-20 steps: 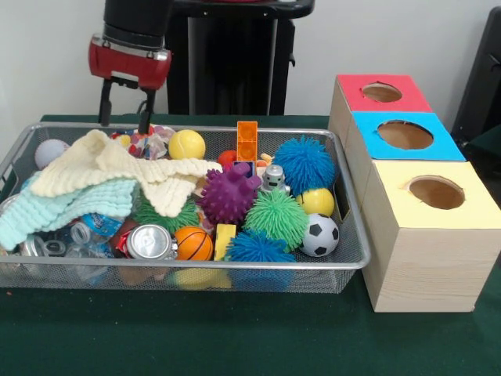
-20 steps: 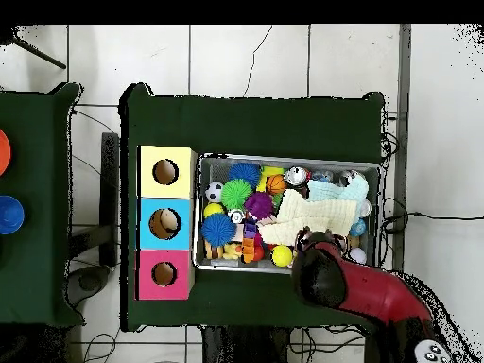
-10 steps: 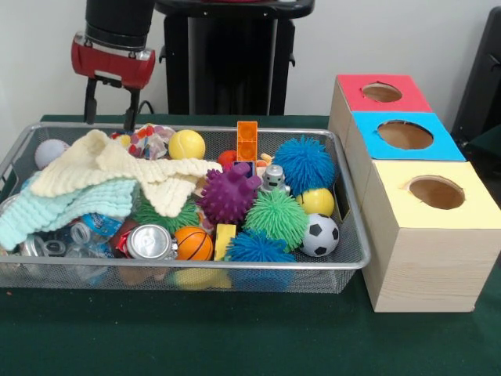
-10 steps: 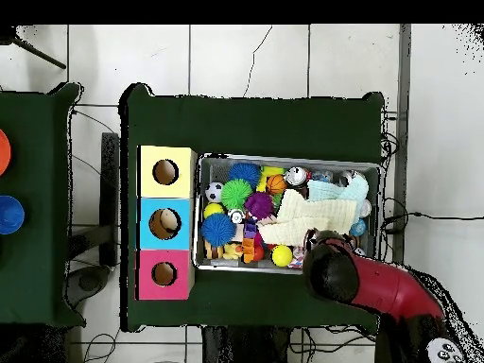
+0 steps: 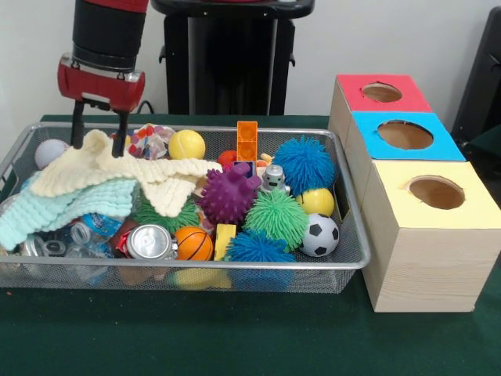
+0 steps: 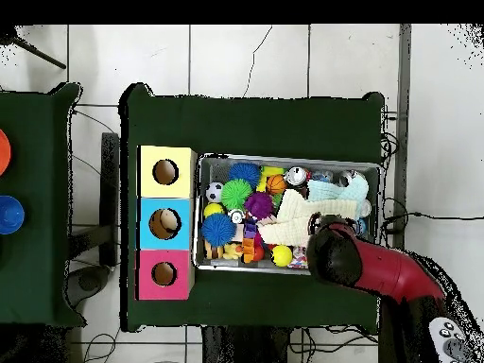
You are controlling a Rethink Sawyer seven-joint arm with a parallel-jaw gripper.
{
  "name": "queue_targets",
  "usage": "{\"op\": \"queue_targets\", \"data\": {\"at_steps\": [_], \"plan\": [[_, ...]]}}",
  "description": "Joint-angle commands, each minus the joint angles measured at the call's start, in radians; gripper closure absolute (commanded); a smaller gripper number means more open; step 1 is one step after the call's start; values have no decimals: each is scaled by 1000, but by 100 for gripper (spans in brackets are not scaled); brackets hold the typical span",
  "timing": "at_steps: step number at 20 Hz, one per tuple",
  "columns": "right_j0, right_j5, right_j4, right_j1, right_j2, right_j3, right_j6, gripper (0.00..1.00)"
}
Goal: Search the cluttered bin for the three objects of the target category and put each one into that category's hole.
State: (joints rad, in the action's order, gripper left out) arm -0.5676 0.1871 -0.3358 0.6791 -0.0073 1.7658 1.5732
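Note:
The wire mesh bin (image 5: 344, 262) lies on the green table, full of toys; it also shows in the overhead view (image 6: 200, 213). My gripper (image 5: 98, 149) is open, its two black fingers reaching down over the far left part of the bin, straddling the top of a cream knitted cloth (image 5: 117, 168). In the overhead view my red arm (image 6: 378, 272) hides the gripper and the cloth's end. Three boxes with round holes stand beside the bin: red (image 5: 382, 92), blue (image 5: 405, 135), yellow (image 5: 436, 193).
In the bin lie a pale blue cloth (image 5: 55, 207), a purple spiky ball (image 5: 228, 194), green (image 5: 278, 218) and blue (image 5: 305, 163) fuzzy balls, a soccer ball (image 5: 320, 235), a yellow ball (image 5: 186, 144), a can (image 5: 150, 242), an orange block (image 5: 247, 141). The black pedestal (image 5: 227, 63) stands behind.
My gripper has moved left along the bin's far side. The toys have not moved.

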Motion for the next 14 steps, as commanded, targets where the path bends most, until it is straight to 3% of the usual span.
{"op": "queue_targets", "data": {"at_steps": [1,14], "plan": [[-20,-16,-12,-74,115,-116,60,0],[-48,-28,-40,-170,182,-216,24,0]]}}
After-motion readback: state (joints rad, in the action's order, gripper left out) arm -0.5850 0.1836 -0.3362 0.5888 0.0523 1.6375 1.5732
